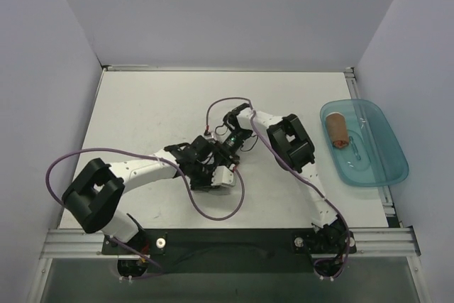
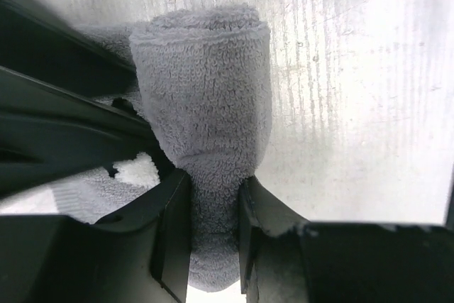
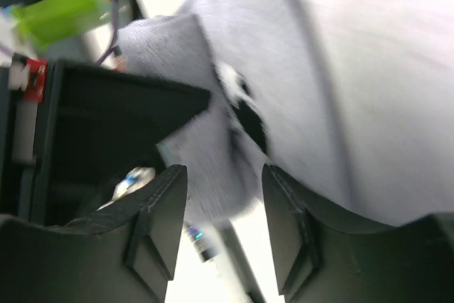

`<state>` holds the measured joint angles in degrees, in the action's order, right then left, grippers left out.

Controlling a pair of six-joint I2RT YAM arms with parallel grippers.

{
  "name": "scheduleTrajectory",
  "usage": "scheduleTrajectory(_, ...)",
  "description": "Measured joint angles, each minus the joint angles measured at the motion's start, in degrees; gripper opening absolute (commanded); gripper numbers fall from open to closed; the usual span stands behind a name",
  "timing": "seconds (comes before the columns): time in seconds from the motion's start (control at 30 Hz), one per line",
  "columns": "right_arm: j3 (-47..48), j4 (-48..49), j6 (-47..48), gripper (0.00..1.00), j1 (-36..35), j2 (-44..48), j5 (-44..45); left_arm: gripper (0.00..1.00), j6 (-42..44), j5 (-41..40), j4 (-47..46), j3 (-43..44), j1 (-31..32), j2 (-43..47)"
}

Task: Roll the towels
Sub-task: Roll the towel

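Midway on the white table, the left gripper pinches the rolled grey towel; the right gripper holds its fingers spread beside it. The rust-brown towel lies rolled in the teal tray at three o'clock.

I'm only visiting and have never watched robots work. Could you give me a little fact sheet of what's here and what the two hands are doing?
grey towel: rolled up, lying mid-table
left hand: closed on the grey towel, pinching the near end of the roll
right hand: fingers apart, right at the grey towel, not gripping it; view blurred
rust-brown towel: rolled, lying in the teal tray on the right
towels left flat: none
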<state>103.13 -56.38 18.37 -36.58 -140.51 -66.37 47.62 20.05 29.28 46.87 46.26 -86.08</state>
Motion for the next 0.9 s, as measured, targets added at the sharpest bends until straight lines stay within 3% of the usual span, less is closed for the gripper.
scheduleTrajectory(0.27,-0.55,6.1,-3.54,0.45,9.16,9.92,9.46,0.0,1.64,12.13,13.35,11.56,-7.45,-11.3)
scheduleTrajectory(0.6,-13.18,8.83,-4.9,0.38,15.89,33.81,12.68,0.04,7.96,23.34,36.85,30.99,-15.23,-31.28)
scheduleTrajectory(0.9,-24.7,11.21,-4.59,0.33,14.43,54.75,13.88,0.05,10.51,27.52,56.33,48.5,-18.27,-48.87)
